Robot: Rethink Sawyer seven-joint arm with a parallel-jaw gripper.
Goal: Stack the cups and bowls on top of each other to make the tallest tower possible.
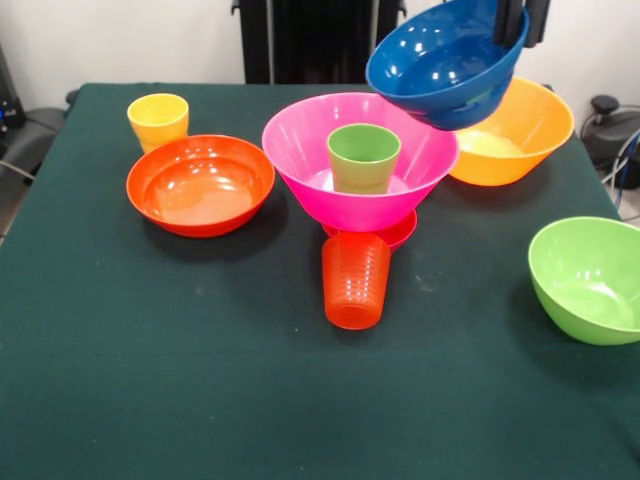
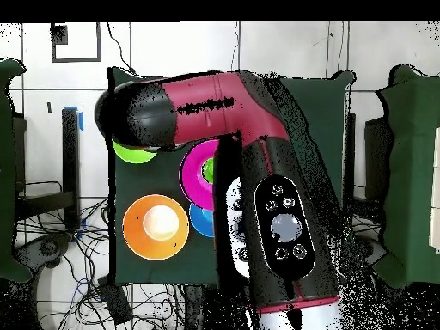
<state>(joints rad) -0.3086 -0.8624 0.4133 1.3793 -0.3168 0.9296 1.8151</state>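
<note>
1. The pincer (image 1: 520,22) grips the tilted medium blue bowl (image 1: 447,62) by its rim, held aloft.
2. The large pink bowl (image 1: 360,158), holding the light green cup (image 1: 363,157), sits below, toward the yellow cup (image 1: 158,120) side.

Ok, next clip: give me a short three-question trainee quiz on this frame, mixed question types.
1. True or false: the blue bowl rests flat on the table.
2. Which cup stands inside the pink bowl? A) yellow cup B) light green cup C) ribbed orange-red cup
3. Fill in: the ribbed orange-red cup lies on its side just in front of the ____ bowl.

Key:
1. False; the gripper holds it by the rim, tilted, in the air.
2. B; the light green cup stands upright in it; the yellow cup stands behind the red-orange bowl.
3. pink
</note>
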